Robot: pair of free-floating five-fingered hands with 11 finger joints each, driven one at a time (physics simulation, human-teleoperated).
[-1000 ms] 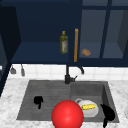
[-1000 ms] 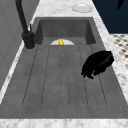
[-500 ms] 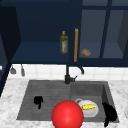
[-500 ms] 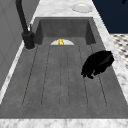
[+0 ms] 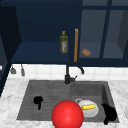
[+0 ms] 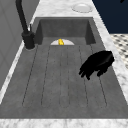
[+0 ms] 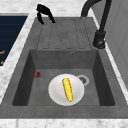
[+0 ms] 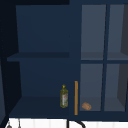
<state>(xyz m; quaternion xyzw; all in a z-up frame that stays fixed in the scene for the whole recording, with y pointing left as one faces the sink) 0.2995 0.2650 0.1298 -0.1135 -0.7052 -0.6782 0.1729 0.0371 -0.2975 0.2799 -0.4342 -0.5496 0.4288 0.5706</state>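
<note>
My left hand (image 5: 38, 100) hovers over the ribbed draining board (image 5: 47, 92), its fingers hanging relaxed and holding nothing; it also shows in the left side view (image 6: 97, 63) and at the far end in the right side view (image 7: 43, 12). My right hand (image 5: 109, 113) floats at the basin's right front corner, open and empty. In the basin lies a white plate (image 5: 93, 113) (image 7: 56, 93) with a yellow corn cob (image 5: 89, 107) (image 7: 67, 89) on it. A big red ball (image 5: 67, 114) shows low in the front view, between the hands.
The black faucet (image 5: 67, 77) stands behind the sink. On the open cabinet shelf above is an oil bottle (image 8: 64, 96), and behind the glass door to its right a brown roll (image 8: 86, 106), beside an orange door handle (image 8: 76, 97). A round dish (image 6: 81, 7) rests on the counter beyond the basin.
</note>
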